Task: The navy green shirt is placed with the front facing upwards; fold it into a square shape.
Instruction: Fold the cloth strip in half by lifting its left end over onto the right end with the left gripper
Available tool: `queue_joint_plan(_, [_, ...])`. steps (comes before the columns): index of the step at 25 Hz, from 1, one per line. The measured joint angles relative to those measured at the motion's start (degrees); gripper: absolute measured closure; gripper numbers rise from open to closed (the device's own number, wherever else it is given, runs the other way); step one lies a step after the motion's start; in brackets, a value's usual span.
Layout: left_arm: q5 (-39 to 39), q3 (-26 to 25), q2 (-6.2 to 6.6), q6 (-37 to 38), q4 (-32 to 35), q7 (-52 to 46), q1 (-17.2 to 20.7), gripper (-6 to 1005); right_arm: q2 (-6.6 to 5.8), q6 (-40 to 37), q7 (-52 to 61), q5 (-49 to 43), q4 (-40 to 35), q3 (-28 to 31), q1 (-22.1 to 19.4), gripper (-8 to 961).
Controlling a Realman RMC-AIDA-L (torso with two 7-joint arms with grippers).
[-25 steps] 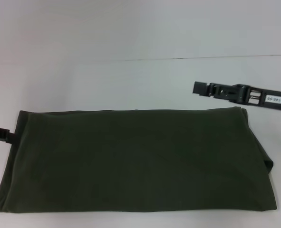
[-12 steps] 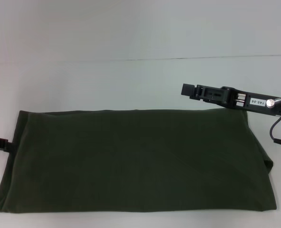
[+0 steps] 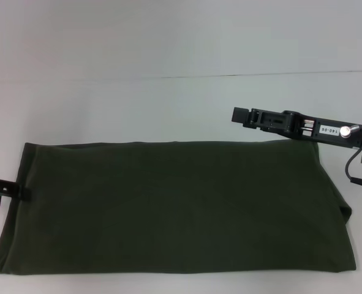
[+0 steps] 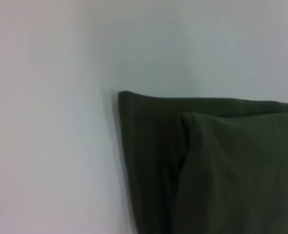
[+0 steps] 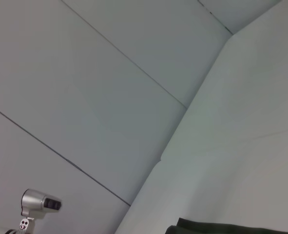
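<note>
The navy green shirt [image 3: 174, 208] lies flat on the white table [image 3: 138, 110] as a long folded rectangle with plain green cloth facing up. Its lettering is hidden. My left gripper [image 3: 6, 185] sits at the shirt's left short edge, mostly cut off by the frame. In the left wrist view a corner of the shirt [image 4: 221, 170] shows two stacked layers. My right gripper [image 3: 239, 115] hovers above the table just behind the shirt's far right corner, pointing left. The right wrist view catches only a sliver of the shirt [image 5: 221, 228].
White table surface stretches behind the shirt up to a seam line [image 3: 260, 74]. A black cable [image 3: 358, 165] hangs from the right wrist. A small silver fitting [image 5: 39, 204] shows low in the right wrist view.
The right gripper has come in leftward and slightly lower, near the shirt's far right corner. The left gripper has shifted toward the near side along the shirt's left edge.
</note>
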Motion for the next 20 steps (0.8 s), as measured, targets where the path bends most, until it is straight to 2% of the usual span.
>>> queue_joint_plan(20, [0.1,0.2,-0.17,-1.2,-2.1,0.2,-0.2,139,-0.07,0.3,0.1,-0.3,0.5,-0.6,0.0,176])
